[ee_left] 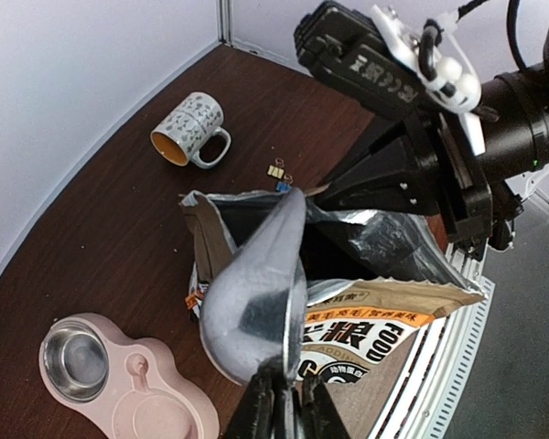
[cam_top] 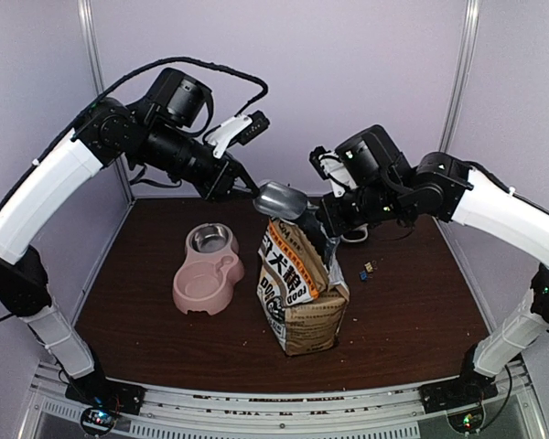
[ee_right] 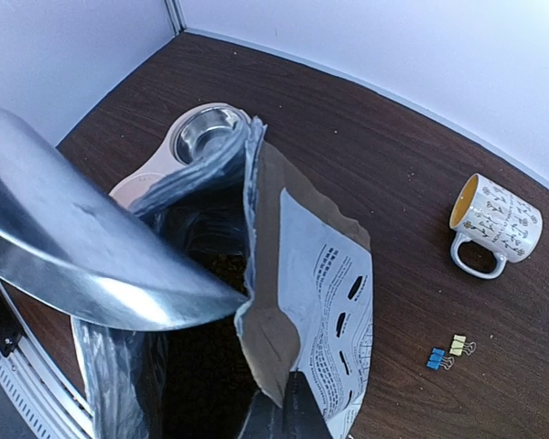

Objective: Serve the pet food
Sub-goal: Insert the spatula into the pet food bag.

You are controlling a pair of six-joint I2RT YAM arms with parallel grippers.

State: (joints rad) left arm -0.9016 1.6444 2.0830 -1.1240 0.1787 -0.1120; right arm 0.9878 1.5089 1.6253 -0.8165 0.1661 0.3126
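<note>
The kraft-brown dog-food bag (cam_top: 297, 293) stands open in the middle of the table. My right gripper (ee_right: 288, 413) is shut on the bag's far rim flap (ee_right: 297, 302), holding the mouth open. Dark pet food (ee_right: 225, 265) shows deep inside the bag. My left gripper (ee_left: 288, 389) is shut on the handle of the silver scoop (ee_left: 252, 311). The scoop (cam_top: 284, 199) hangs just above the bag's mouth, tip pointing in. Only its outer side shows, so its contents are hidden. The pink double bowl (cam_top: 209, 270) sits left of the bag, with a steel cup (ee_left: 75, 358) in its far well.
A patterned mug (ee_right: 489, 224) lies on its side at the back right of the table. Small binder clips (ee_right: 448, 352) lie on the table between the mug and the bag. White walls close in the left, back and right sides.
</note>
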